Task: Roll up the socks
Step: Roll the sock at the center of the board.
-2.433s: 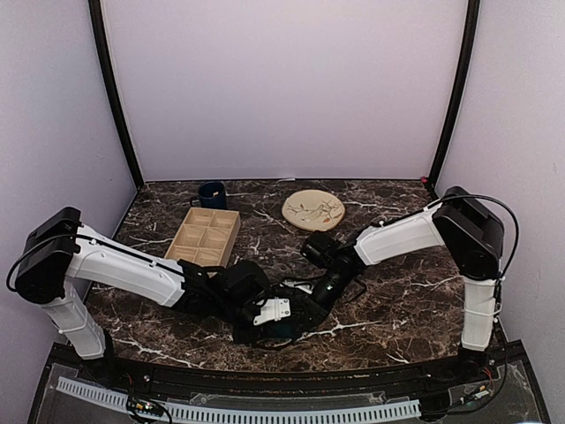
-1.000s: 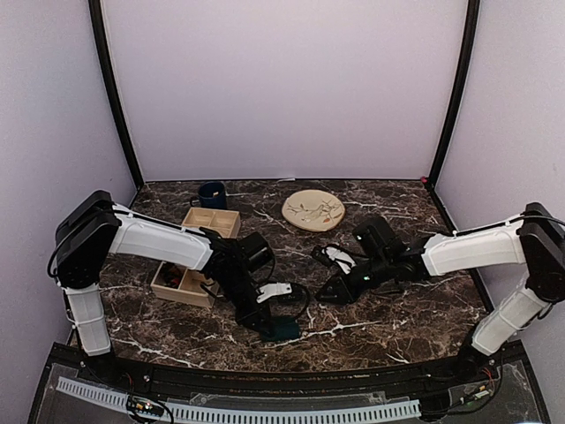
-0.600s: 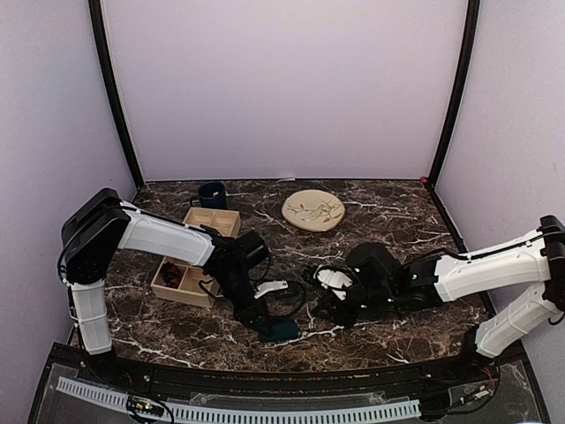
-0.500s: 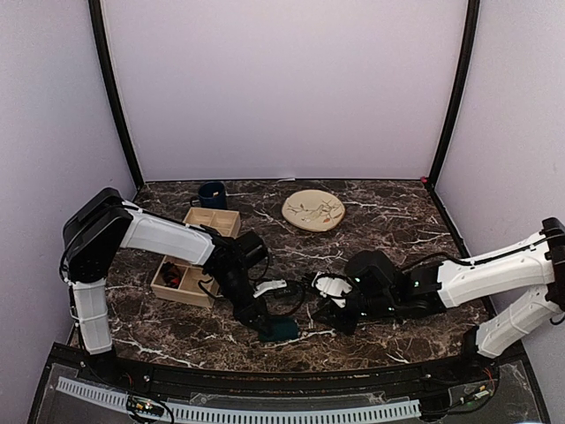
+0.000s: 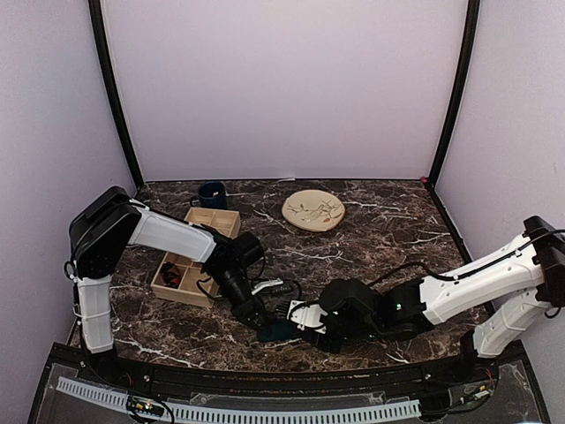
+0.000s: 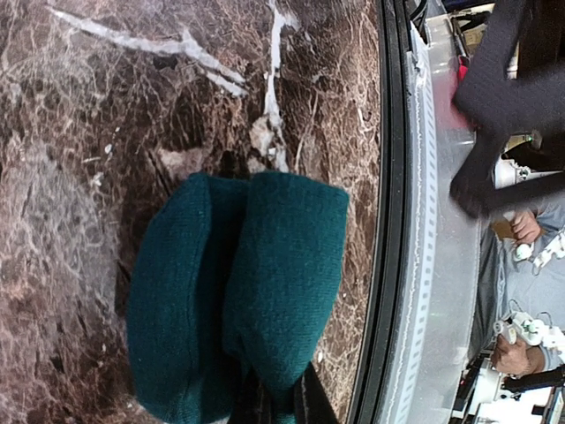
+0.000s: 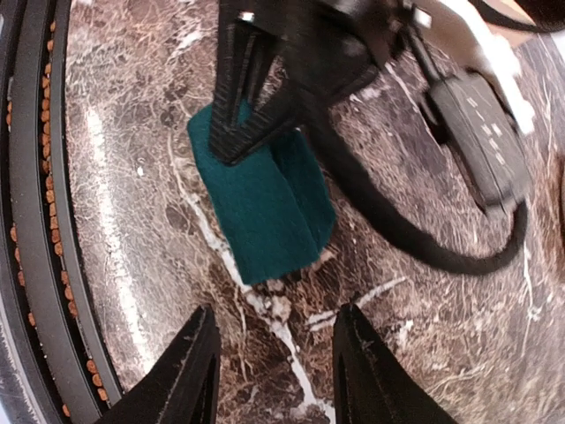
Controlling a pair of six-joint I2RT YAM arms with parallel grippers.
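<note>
Where the dark brown marble tabletop (image 5: 388,238) runs down to its near edge, the teal-green socks (image 6: 238,300) lie as a folded bundle across a white vein, near the black rail (image 6: 393,177). The left gripper (image 5: 267,325) is clamped on one end of the bundle, its black fingers (image 7: 237,97) pinching the fabric. The right gripper (image 7: 278,367) hovers low just short of the other end, jaws spread (only veined stone shows in the gap).

Farther back on the left sits a wooden divided box (image 5: 208,221). A dark red-flecked bundle (image 5: 169,274), too small to read clearly, lies in one near compartment. Behind the box stands a dark blue mug (image 5: 212,194), and a beige patterned plate (image 5: 313,210) rests towards the back centre. Pale lilac walls (image 5: 282,88) close the space on three sides, with black posts (image 5: 112,97) at the back corners.
</note>
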